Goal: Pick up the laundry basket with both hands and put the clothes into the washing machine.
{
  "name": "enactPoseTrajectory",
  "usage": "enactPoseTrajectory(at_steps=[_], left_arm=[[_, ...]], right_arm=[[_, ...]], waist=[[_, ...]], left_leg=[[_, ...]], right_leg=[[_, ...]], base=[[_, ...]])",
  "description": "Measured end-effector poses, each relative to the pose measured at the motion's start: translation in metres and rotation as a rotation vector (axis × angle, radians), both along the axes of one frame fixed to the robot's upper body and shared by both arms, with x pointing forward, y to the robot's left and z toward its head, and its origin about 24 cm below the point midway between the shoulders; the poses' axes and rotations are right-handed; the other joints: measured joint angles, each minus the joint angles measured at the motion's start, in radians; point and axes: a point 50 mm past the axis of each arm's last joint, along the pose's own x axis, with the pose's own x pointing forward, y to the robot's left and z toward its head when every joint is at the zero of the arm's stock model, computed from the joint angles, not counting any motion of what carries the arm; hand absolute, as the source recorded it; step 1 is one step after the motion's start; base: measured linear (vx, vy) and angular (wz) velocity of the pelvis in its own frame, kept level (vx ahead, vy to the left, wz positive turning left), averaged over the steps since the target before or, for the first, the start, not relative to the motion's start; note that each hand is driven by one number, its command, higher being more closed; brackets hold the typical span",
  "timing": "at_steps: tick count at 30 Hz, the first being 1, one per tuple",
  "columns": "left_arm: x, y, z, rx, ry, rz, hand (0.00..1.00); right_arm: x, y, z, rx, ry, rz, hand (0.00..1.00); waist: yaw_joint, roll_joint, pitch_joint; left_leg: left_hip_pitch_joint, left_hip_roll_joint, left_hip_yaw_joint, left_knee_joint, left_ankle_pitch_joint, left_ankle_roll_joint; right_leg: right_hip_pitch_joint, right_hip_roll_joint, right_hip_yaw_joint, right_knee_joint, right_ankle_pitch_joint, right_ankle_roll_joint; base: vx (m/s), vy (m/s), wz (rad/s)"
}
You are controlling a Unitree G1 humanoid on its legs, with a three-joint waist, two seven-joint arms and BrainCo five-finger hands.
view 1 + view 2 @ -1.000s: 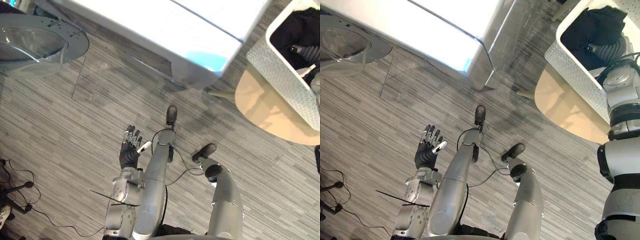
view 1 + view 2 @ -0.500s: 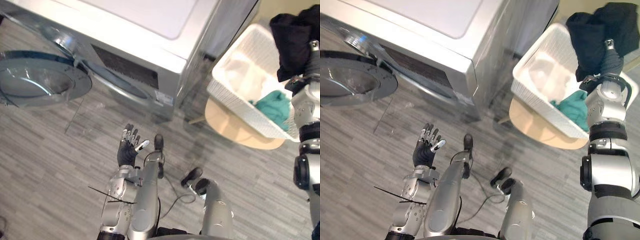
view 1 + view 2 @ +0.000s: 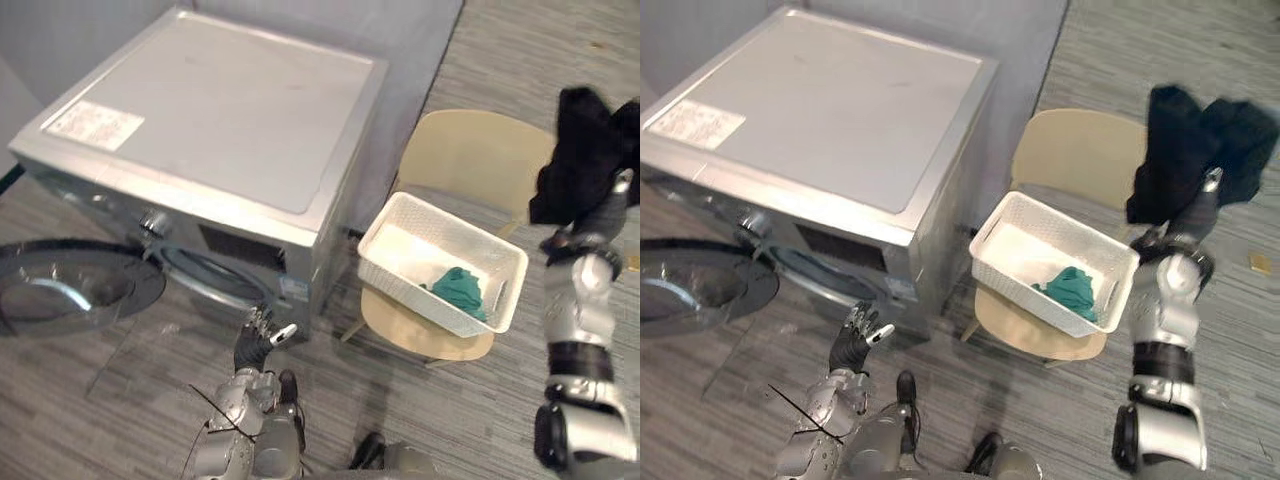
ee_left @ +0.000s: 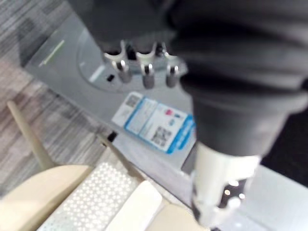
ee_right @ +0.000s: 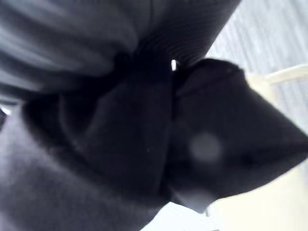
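The head camera has lifted, so the whole scene sits differently in the view; the fixed items have not moved. The real change is on the right arm. One second ago the right hand (image 3: 1196,218) was down inside the white laundry basket (image 3: 420,298). It is now raised well above the basket and to its far side, with the black garment (image 3: 1195,140) bunched over it and clear of the rim. The cloth covers the hand, but it has the garment gripped.

The basket rests on the beige chair (image 3: 470,150), just beside the silver washing machine (image 3: 210,150). One teal garment (image 3: 460,290) remains in it. The machine's round door (image 3: 70,290) stands swung open.

The left hand (image 3: 257,335) stays low in front of the machine, fingers (image 4: 144,72) straight and relaxed, holding nothing.

Judgement: one item is extracted and one is left. The next move calls for carrying the black garment across the machine's front to the open drum. Loose hanging cloth could snag on the basket rim or the door
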Motion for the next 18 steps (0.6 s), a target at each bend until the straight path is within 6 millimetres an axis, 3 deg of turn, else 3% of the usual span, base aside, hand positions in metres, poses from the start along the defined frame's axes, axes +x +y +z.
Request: enactPoseTrajectory(at_steps=[2,8,12,13,14,15,17,18], left_arm=[[-0.004,0.006,-0.004,-0.001,0.018,0.033,0.00],[-0.020,-0.003,-0.017,-0.050,0.085,0.058,0.00],[-0.033,-0.008,-0.024,-0.079,0.125,0.082,0.00],[-0.035,-0.009,-0.025,-0.091,0.129,0.095,0.00],[-0.034,-0.008,-0.025,-0.093,0.127,0.099,0.00],[-0.035,-0.005,-0.025,-0.089,0.129,0.114,0.00],[-0.037,0.000,-0.026,-0.083,0.135,0.138,0.00],[-0.036,0.001,-0.026,-0.082,0.134,0.146,0.00]], right_arm=[[-0.011,0.016,-0.020,0.045,0.019,0.027,1.00],[-0.035,0.052,-0.062,0.126,0.090,0.091,1.00],[-0.039,0.070,-0.068,0.103,0.108,0.170,1.00],[-0.038,0.072,-0.067,0.091,0.103,0.187,1.00],[-0.039,0.073,-0.067,0.091,0.097,0.189,1.00],[-0.041,0.075,-0.066,0.101,0.087,0.189,1.00],[-0.051,0.079,-0.064,0.105,0.062,0.184,1.00],[-0.059,0.077,-0.064,0.105,0.048,0.168,1.00]], waist=[[-0.019,0.004,-0.014],[-0.019,0.033,-0.066],[-0.016,0.067,-0.068],[-0.016,0.078,-0.074],[-0.018,0.069,-0.068],[-0.014,0.075,-0.067],[-0.020,0.075,-0.067],[-0.043,0.075,-0.068]], left_leg=[[0.037,0.007,0.000,0.001,-0.004,-0.006],[0.082,0.024,-0.033,0.013,-0.030,-0.037],[0.020,0.027,-0.154,0.157,-0.047,-0.051],[0.010,0.021,-0.206,0.143,-0.033,-0.071],[-0.001,0.025,-0.217,0.194,-0.071,-0.042],[-0.039,0.061,-0.208,0.395,-0.181,-0.006],[-0.029,0.147,-0.181,0.545,-0.219,0.002],[-0.009,0.197,-0.187,0.568,-0.220,-0.002]], right_leg=[[0.053,0.019,0.009,-0.053,0.019,0.000],[0.135,0.067,-0.003,-0.135,0.037,-0.006],[0.151,0.067,-0.014,-0.103,0.032,-0.013],[0.145,0.053,-0.024,-0.087,0.026,-0.024],[0.134,0.035,-0.040,-0.071,0.026,-0.027],[0.115,0.014,-0.038,-0.037,0.024,-0.029],[0.095,-0.033,-0.031,0.014,0.024,-0.028],[0.074,-0.070,-0.035,0.054,0.021,-0.015]], base=[[0.10,-0.051,-0.19],[0.00,-0.044,0.03],[-0.05,-0.008,0.21],[-0.10,0.076,0.16],[-0.13,0.132,0.10],[-0.12,0.181,-0.07],[-0.09,0.220,-0.02],[-0.05,0.243,0.29]])
